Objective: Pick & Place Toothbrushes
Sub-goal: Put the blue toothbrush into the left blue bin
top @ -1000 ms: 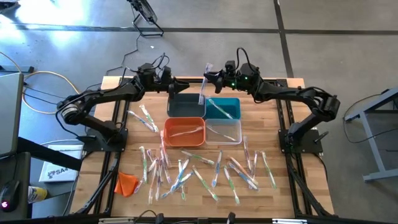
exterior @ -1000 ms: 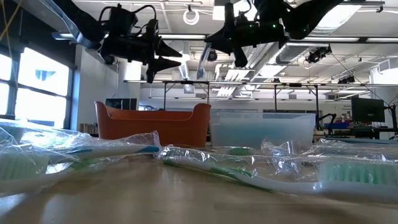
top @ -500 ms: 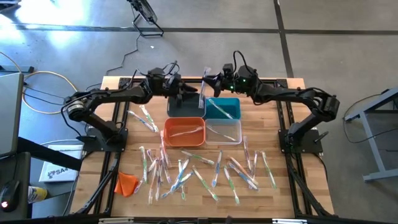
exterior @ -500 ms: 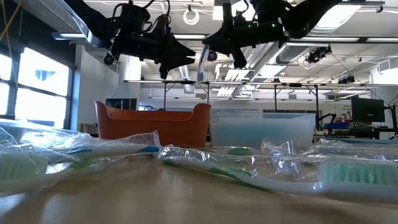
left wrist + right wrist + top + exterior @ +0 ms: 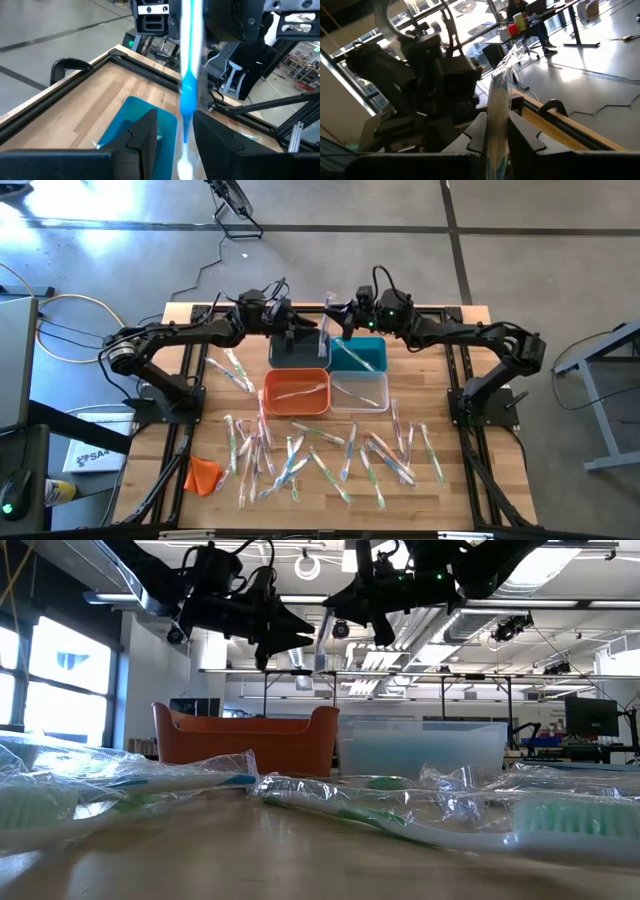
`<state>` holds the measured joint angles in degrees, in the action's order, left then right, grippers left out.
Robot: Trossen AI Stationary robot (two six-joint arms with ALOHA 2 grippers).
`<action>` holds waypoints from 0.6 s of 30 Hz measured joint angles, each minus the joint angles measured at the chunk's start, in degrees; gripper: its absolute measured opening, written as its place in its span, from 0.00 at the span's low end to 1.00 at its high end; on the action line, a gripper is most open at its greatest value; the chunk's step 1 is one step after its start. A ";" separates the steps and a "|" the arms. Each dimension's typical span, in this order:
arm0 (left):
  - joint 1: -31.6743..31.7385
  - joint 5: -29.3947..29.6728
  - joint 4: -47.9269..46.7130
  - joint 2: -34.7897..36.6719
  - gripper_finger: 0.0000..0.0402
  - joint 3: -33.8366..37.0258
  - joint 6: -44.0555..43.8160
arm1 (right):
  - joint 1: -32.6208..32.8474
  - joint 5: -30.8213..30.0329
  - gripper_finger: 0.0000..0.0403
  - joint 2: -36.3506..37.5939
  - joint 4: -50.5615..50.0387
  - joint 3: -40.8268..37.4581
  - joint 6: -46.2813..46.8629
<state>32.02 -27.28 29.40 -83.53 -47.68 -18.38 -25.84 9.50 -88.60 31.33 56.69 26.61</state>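
Observation:
One wrapped toothbrush with a blue handle point(image 5: 325, 325) point(image 5: 189, 75) point(image 5: 499, 95) stands nearly upright in the air above the far bins. My right gripper point(image 5: 337, 315) point(image 5: 497, 135) is shut on it from the right. My left gripper point(image 5: 308, 330) point(image 5: 175, 135) point(image 5: 305, 635) is open and level. Its two fingers stand just short of the brush's lower part. Several more wrapped toothbrushes point(image 5: 320, 452) lie scattered flat on the near half of the table, and one pair point(image 5: 232, 370) lies left of the bins. My right gripper pinches the wrapped toothbrush between its two fingers around the upper middle of the handle point(image 5: 496, 116). It comes in level from the table's right side, across the brush. The brush is lifted clear and hangs nearly upright, with its white end point(image 5: 185, 165) lowest. My left gripper's fingers are just left of the brush; whether one touches it I cannot tell.
Four bins sit in a block at the table's middle: dark grey point(image 5: 290, 358) and teal point(image 5: 362, 356) on the far side, orange point(image 5: 296, 392) and clear point(image 5: 362, 393) nearer. An orange cloth lump point(image 5: 203, 473) lies near the left front corner. Arm bases stand at both side edges.
My left gripper has moved toward the table's right, up to the held toothbrush, so that its open fingers now stand just short of the brush. My right gripper has kept its hold and shifted slightly toward the near edge with the brush.

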 joint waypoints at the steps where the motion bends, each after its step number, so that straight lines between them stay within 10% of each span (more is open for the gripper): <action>1: -0.37 0.08 0.17 0.00 0.31 0.00 0.01 | -0.02 -0.34 0.11 0.00 0.00 0.00 -0.16; 18: -2.51 2.48 -0.79 0.00 0.31 0.02 -0.10 | 0.37 -0.59 0.11 0.00 0.07 -0.07 -0.96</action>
<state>29.52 -24.80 28.60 -83.53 -47.66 -18.48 -25.47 8.91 -88.60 31.40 56.62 25.65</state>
